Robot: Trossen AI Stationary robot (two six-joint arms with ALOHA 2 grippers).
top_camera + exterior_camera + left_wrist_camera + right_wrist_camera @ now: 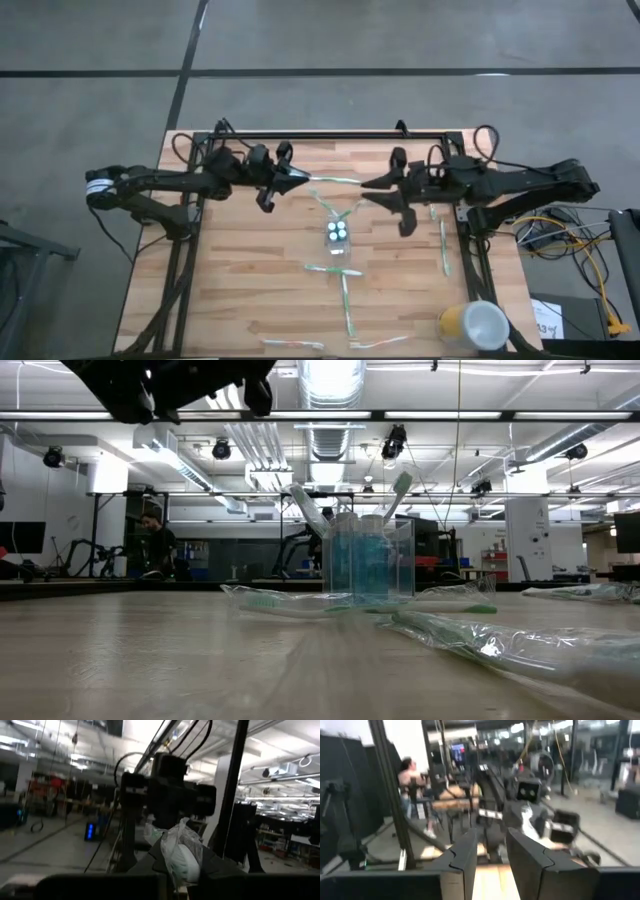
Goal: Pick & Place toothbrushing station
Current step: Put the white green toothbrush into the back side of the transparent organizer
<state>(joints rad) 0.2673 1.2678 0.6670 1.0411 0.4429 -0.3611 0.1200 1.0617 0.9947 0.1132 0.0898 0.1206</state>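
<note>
A small clear cup (pixel 338 237) stands mid-table with white-capped tubes in it; two toothbrushes (pixel 400 486) lean out of it. Several wrapped toothbrushes (pixel 347 305) lie flat around it. Above the table's far part, my left gripper (pixel 300 180) is shut on a wrapped toothbrush (pixel 335 181) that reaches toward my right gripper (pixel 368 186). The right gripper faces it, open, at the brush's free end. Its wrist view shows nothing between its fingers (pixel 465 855). My left gripper pinches one end of the toothbrush in its clear wrapper (pixel 180 857) between its two fingers. It comes from the table's left, roughly level, with the fingers along the brush. The brush sticks out toward the table's right, lifted clear, its crumpled wrapper bulging above the fingertips.
A yellow cup with a white top (pixel 472 325) stands at the near right corner. More wrapped toothbrushes lie by the right edge (pixel 443 245) and along the near edge (pixel 295 345). A black frame bar (pixel 320 135) runs along the far edge.
</note>
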